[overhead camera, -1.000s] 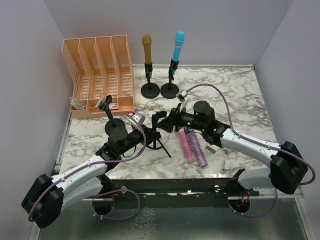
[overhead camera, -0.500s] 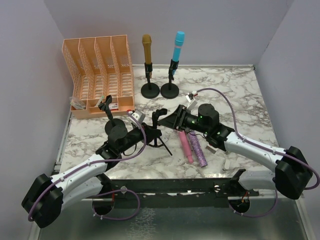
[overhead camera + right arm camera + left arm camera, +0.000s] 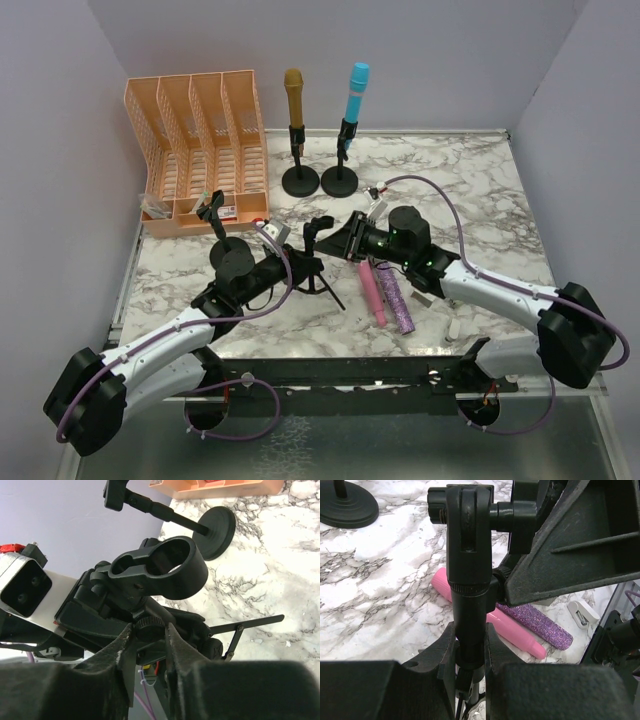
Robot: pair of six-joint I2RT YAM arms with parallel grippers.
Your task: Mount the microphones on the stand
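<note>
A black tripod stand [image 3: 318,258] stands at mid-table. My left gripper [image 3: 297,266] is shut on its post [image 3: 469,605], low down. My right gripper [image 3: 342,240] is shut on the small knurled knob [image 3: 149,626] under the stand's empty clip [image 3: 162,572]. The pink microphone [image 3: 372,290] and the glittery purple microphone [image 3: 397,298] lie side by side on the marble just right of the stand. They also show behind the post, the pink microphone [image 3: 520,636] nearer than the purple one [image 3: 540,624]. The gold microphone [image 3: 293,95] and the cyan microphone [image 3: 356,88] stand upright in round-base stands at the back.
An orange file organizer [image 3: 200,140] fills the back left. A round-base stand [image 3: 232,248] with an empty clip sits just behind my left arm. Small white boxes [image 3: 455,328] lie near the front right. Walls close in on three sides.
My right gripper has closed its jaws onto the knob beneath the clip. The left gripper and the stand have stayed where they were.
</note>
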